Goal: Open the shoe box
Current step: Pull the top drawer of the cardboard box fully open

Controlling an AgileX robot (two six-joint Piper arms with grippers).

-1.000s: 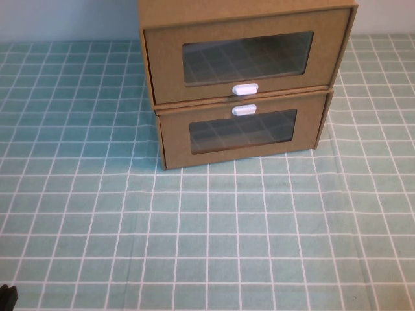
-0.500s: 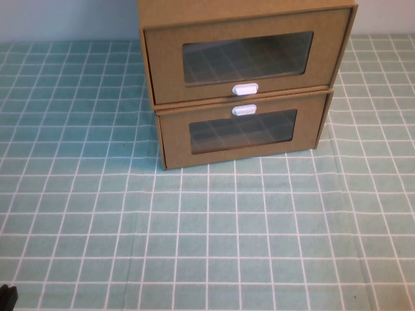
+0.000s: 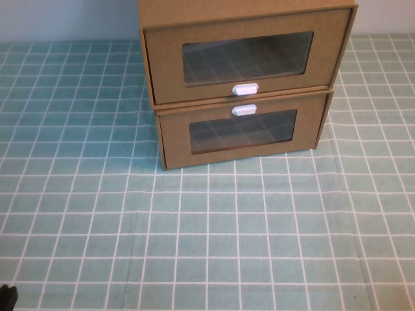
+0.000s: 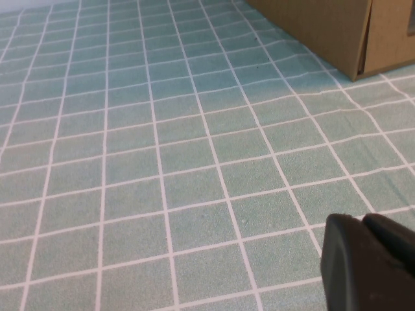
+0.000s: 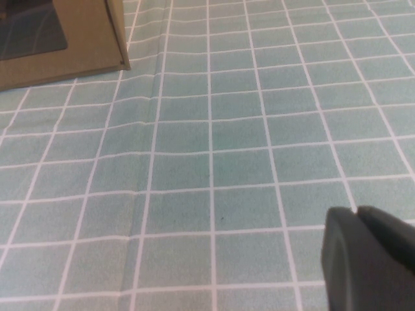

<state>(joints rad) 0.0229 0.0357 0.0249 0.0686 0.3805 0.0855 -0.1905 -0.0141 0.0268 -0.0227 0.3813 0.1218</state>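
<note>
No visible change: the shoe boxes (image 3: 214, 97), left tool (image 4: 362, 221) and right tool (image 5: 356, 214) hold position.

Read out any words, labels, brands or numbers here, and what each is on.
None readable: the upper shoe box, lower shoe box, white handles and checked cloth are all unprinted.
The left gripper and right gripper, both shut over the cloth in front of the boxes, bear no markings.
</note>
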